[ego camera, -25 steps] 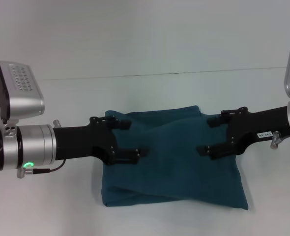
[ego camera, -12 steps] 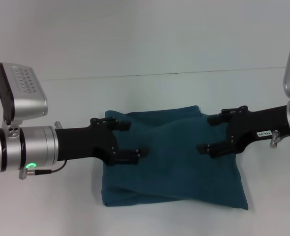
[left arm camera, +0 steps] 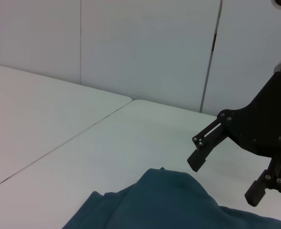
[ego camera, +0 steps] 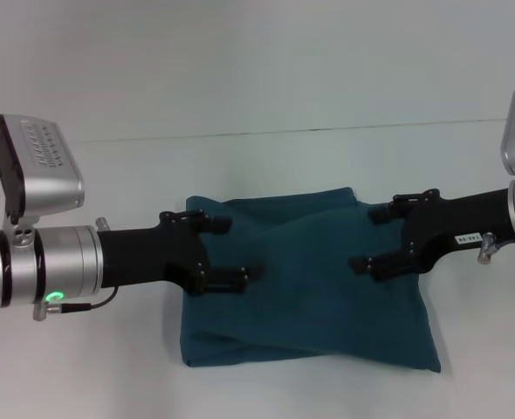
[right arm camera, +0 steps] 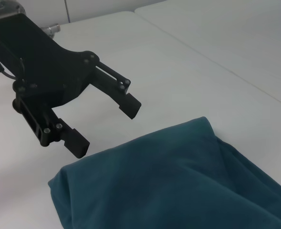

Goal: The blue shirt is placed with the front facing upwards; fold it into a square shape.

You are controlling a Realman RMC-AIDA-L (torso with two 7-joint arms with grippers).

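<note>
The blue shirt (ego camera: 310, 297) lies folded into a rough rectangle on the white table (ego camera: 266, 166), with a diagonal fold across its top. No print shows. My left gripper (ego camera: 240, 249) hovers open over the shirt's left edge, nothing between its fingers. My right gripper (ego camera: 367, 240) hovers open over the shirt's right part, facing the left one. The left wrist view shows the shirt (left arm camera: 178, 205) with the right gripper (left arm camera: 224, 180) above it. In the right wrist view the left gripper (right arm camera: 105, 125) stands just beyond the shirt (right arm camera: 178, 181).
A seam (ego camera: 266, 133) between two white tabletops runs across behind the shirt. A pale wall (left arm camera: 145, 43) stands at the table's far side. Bare white surface surrounds the shirt on all sides.
The left arm has shifted very slightly to the right. Both grippers stay open over the shirt, and the shirt has not moved.
</note>
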